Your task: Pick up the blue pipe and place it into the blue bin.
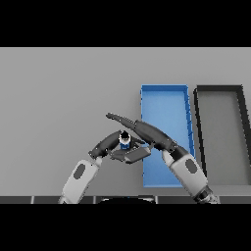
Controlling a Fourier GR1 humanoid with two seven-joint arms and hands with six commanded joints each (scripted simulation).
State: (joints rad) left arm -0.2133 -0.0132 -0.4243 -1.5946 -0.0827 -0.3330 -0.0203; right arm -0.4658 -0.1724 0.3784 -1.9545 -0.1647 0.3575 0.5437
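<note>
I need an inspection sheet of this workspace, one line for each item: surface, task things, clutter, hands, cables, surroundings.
Surface: grey table, flat.
Job's things: blue pipe, small, with a dark top, between the two hands, left of the blue bin; nothing seen inside the bin.
Clutter: dark grey bin to the right of the blue bin.
Hands: left hand and right hand both at the pipe; whether the fingers are closed on it cannot be told.
Cables: nothing seen.
Surroundings: strip of dark tiled floor along the near edge of the table.

place: bare test/sorting bench setup, prob. lab
worktop (63,98): plain grey
bins: blue bin (164,88) beside dark bin (219,88)
</note>
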